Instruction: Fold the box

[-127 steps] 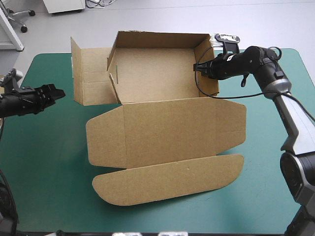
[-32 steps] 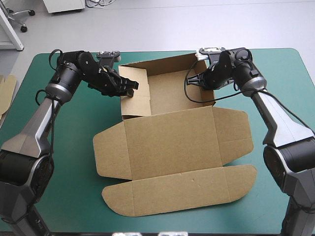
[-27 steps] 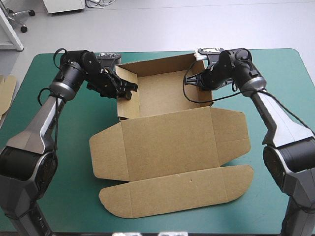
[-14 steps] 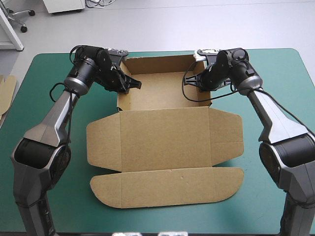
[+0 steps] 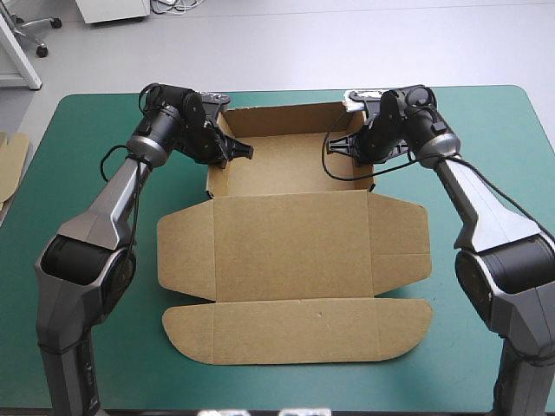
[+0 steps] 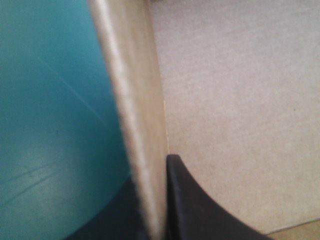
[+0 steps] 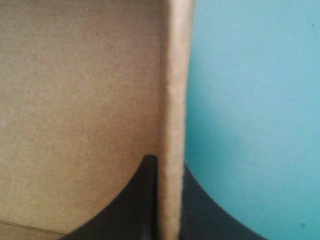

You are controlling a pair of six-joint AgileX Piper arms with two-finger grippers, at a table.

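Tabletop (image 5: 78,260), teal-green, bears the brown box (image 5: 295,286) at its middle: an open tray (image 5: 290,169), seemingly only bare board inside, lid (image 5: 295,243) flat toward the robot. Left gripper (image 5: 232,149) clamps the tray's left wall, right gripper (image 5: 347,146) its right wall.

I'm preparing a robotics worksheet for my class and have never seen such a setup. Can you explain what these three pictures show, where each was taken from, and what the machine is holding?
This is a robot with two arms at a table covered in teal-green. One picture looks down from above and behind the robot. The other two come from a camera on each wrist, looking along that arm's pincer. On the table lies a brown box, an open tray with its lid lying flat on the near side. The left pincer is shut on the tray's left wall, with one black finger on each side. The right pincer grips the right wall in the same way.
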